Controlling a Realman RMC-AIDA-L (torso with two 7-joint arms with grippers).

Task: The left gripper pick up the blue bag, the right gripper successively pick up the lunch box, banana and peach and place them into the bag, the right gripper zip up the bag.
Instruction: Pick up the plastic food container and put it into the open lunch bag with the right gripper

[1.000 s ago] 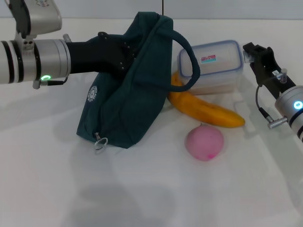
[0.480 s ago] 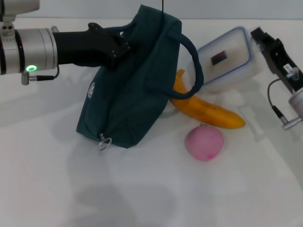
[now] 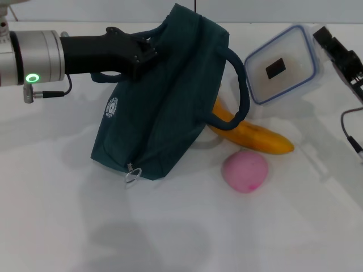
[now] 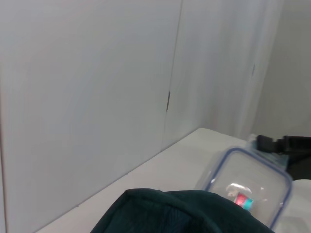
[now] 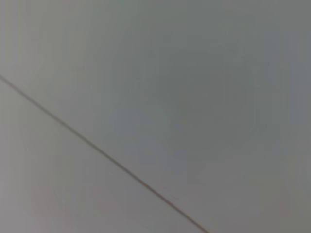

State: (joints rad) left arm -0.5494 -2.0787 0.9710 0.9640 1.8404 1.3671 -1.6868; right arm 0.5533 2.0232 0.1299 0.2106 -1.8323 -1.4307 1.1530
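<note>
The left gripper (image 3: 148, 55) pinches the top of the bag (image 3: 164, 107) and holds it up. The right gripper (image 3: 328, 46) clamps the box (image 3: 281, 64), tipped in the air right of the bag. The banana (image 3: 252, 136) and peach (image 3: 244, 170) wait beside the bag. Zipping is left. There is room above the bag.

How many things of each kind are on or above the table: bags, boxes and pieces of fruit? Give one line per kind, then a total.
Bags: 1, the blue bag, held up by the left gripper.
Boxes: 1, the lunch box, lifted and tilted at the right gripper.
Fruit: 2, the banana and the peach.
Total: 4.
</note>
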